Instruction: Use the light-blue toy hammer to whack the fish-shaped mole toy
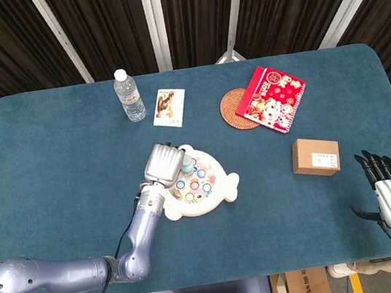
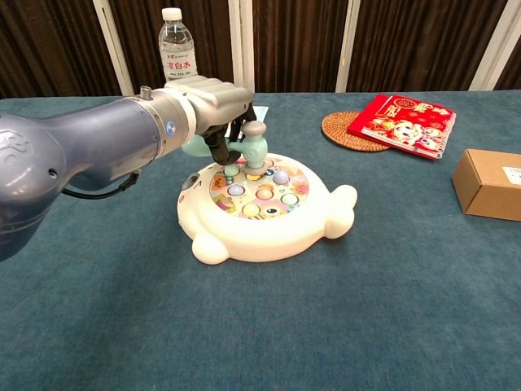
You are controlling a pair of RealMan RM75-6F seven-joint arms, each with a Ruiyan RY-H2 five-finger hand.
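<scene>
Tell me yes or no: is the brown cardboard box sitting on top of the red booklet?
No. The cardboard box lies alone on the table, well apart from the red booklet, which overlaps the round coaster.

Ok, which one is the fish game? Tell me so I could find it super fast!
Look at the middle of the big blue table, just in front of the water bottle and the little picture card. The fish-shaped mole toy sits there under the left hand. It is the only creamy-white thing with a tail and a ring of colourful buttons on top.
</scene>
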